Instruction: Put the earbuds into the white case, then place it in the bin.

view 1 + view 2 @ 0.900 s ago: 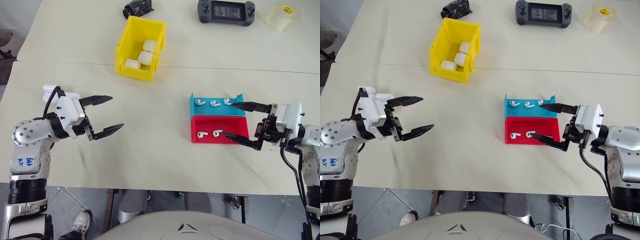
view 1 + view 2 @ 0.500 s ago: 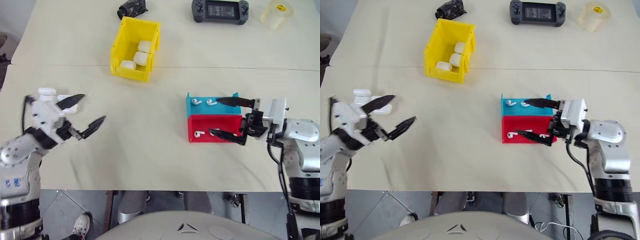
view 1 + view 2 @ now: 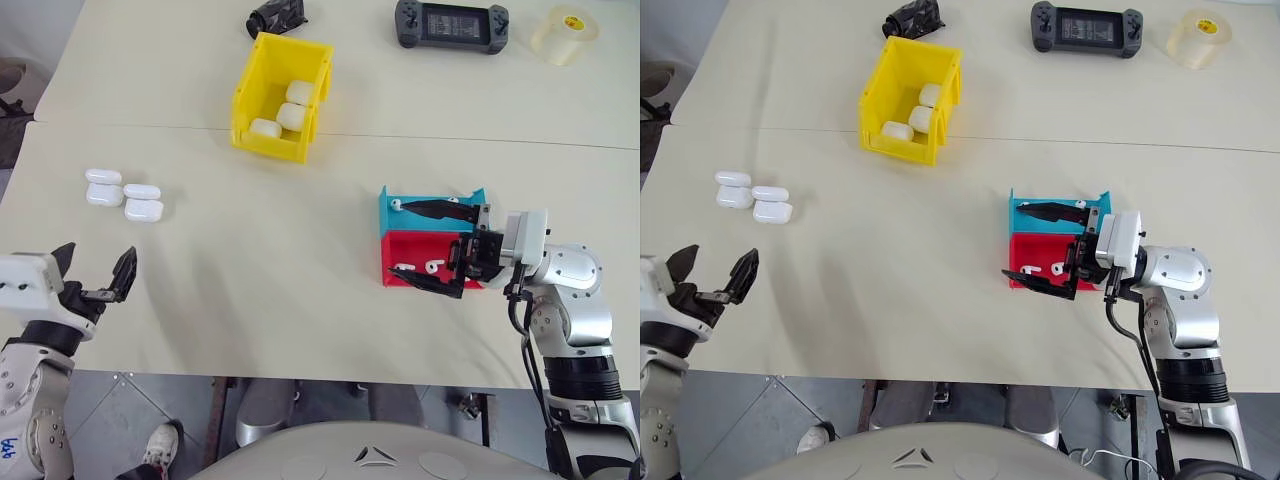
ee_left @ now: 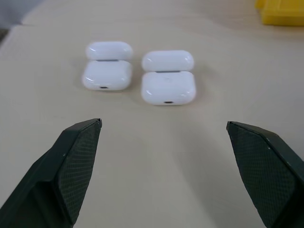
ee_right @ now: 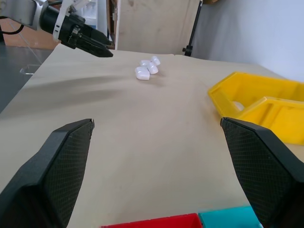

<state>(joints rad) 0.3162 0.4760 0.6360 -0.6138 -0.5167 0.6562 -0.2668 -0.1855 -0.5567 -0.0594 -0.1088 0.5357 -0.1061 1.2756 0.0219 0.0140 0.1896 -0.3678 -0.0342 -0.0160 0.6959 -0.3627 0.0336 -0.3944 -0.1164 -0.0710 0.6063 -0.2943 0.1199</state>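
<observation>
**White cases open on the table; earbuds in the trays; both hands wide open and empty**

Head views. Two white cases [image 3: 125, 198] lie side by side at the left of the table [image 3: 280, 290], lids hinged back. Each open case is long front to back, with the lid on the far side and the base nearer the robot. Both are glossy white with rounded corners. The yellow bin [image 3: 280, 95] stands at the far centre, well apart from them, its long axis running away from the robot and its cut-down lip facing the near edge. Three white cases [image 3: 285, 113] lie inside it. The earbuds [image 3: 405, 270] are tiny white stemmed pieces. Two lie in the red tray [image 3: 425, 262], and two show in the blue tray [image 3: 430, 208] just behind it. The right hand [image 3: 428, 245] points toward the left over both trays, fingers spread wide, holding nothing. The left hand [image 3: 95, 275] hovers at the near left edge, fingers wide apart, empty.

Left wrist view. Both open cases [image 4: 167, 78] lie ahead of the spread fingers [image 4: 71, 161], well clear of them. A dark port shows on each base's near end.

Right wrist view. The fingers [image 5: 57, 161] stand wide apart. The cases [image 5: 147, 69] lie far across the table, with the bin [image 5: 259, 102] to one side.
</observation>
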